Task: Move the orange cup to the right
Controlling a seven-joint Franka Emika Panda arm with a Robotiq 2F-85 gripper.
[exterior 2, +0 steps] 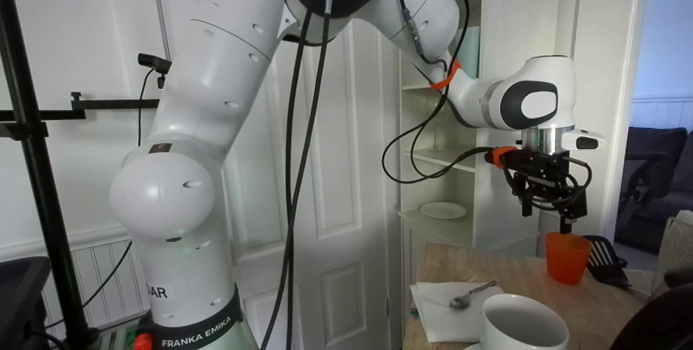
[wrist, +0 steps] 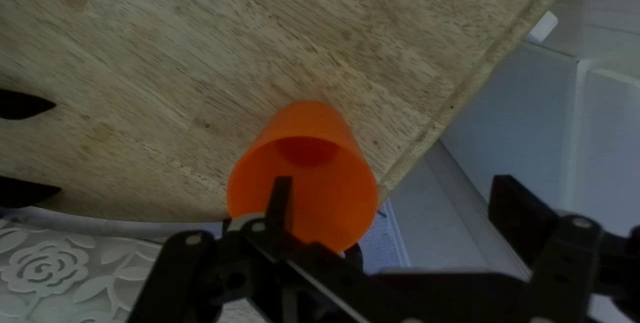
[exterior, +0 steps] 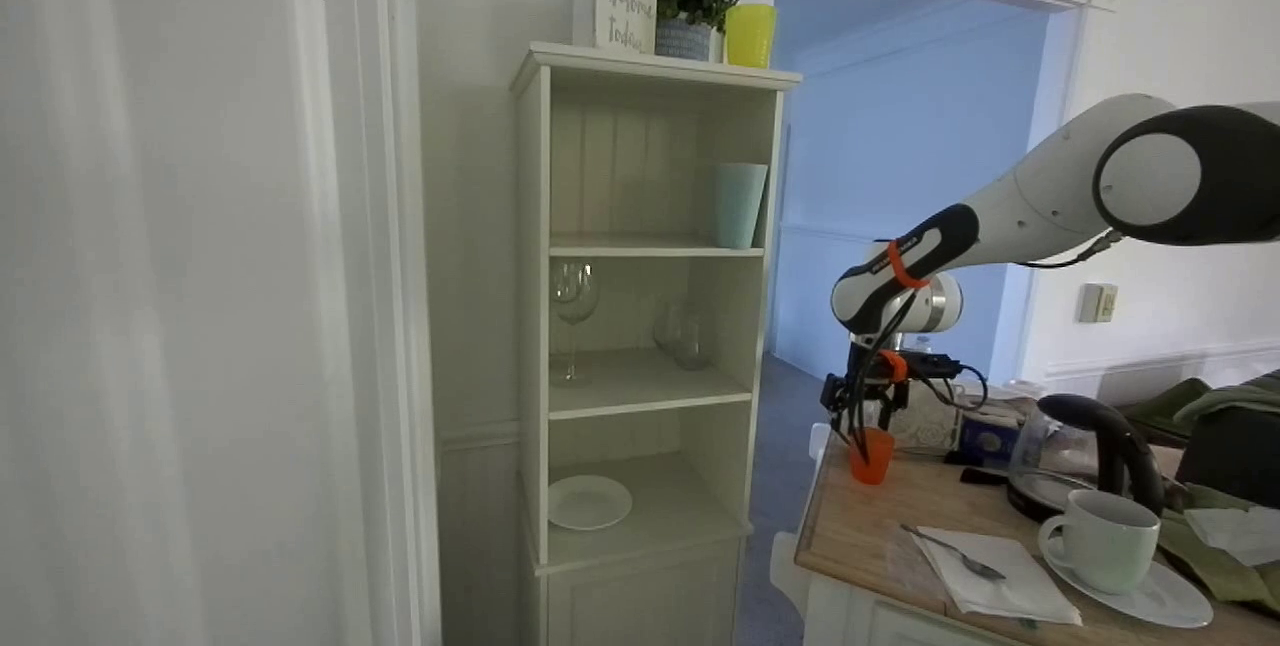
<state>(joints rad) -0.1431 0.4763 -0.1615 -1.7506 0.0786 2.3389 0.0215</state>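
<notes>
The orange cup stands upright on the wooden counter near its edge, in both exterior views (exterior: 873,458) (exterior 2: 567,259). In the wrist view the orange cup (wrist: 327,183) shows its open mouth, left of the middle. My gripper (wrist: 392,183) is open, with nothing between its fingers. One finger overlaps the cup's mouth in the wrist view; the other finger lies off to the right, beyond the counter's edge. In an exterior view the gripper (exterior 2: 547,221) points down just above the cup, with one fingertip at its rim. Whether that fingertip is inside the cup I cannot tell.
A black slotted spatula (exterior 2: 605,263) lies beside the cup. A white mug (exterior: 1108,538), a napkin (exterior: 985,576) with a spoon, and a glass kettle (exterior: 1050,466) share the counter (exterior: 850,521). A flowered box (wrist: 75,273) stands close behind. A white shelf (exterior: 650,406) stands beyond the counter.
</notes>
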